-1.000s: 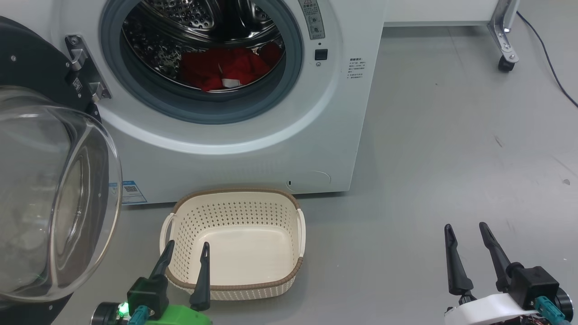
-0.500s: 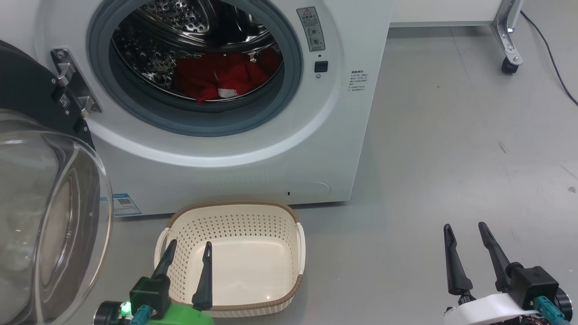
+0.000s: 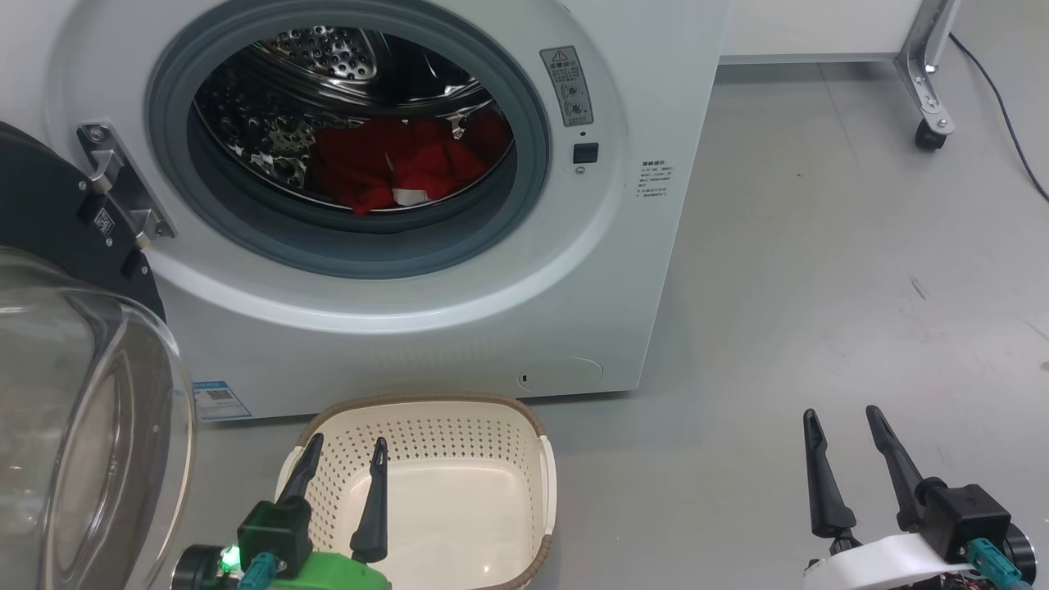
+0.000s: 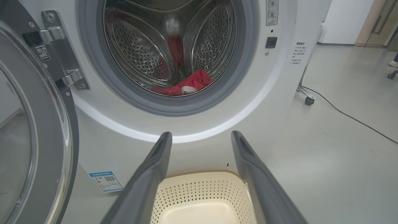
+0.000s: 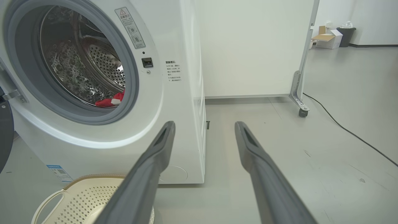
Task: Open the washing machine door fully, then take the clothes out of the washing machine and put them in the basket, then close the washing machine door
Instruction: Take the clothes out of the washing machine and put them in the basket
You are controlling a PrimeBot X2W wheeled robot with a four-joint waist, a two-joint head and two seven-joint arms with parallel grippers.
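The white washing machine [image 3: 459,328] [image 4: 130,149] [image 5: 174,102] faces me with its door [image 3: 74,393] [image 4: 34,124] swung out to the left, glass bowl toward me. Red clothes [image 3: 393,168] [image 4: 186,87] [image 5: 110,101] lie at the bottom of the steel drum. The cream basket [image 3: 508,426] [image 4: 202,189] [image 5: 71,193] stands empty on the floor in front of the machine. My left gripper [image 3: 347,447] [image 4: 200,137] hovers open over the basket's near left part. My right gripper [image 3: 842,416] [image 5: 204,124] is open above bare floor, right of the machine.
Grey floor [image 3: 819,287] stretches to the right of the washer. A white panel on a castor leg [image 3: 930,131] [image 5: 300,110] stands behind it, and a black cable [image 3: 1000,106] [image 5: 348,132] trails across the floor at the far right.
I have driven closer to the machine, so the whole picture has slid down and more of the drum opening shows. Both grippers hold the same place in the picture, open as before.
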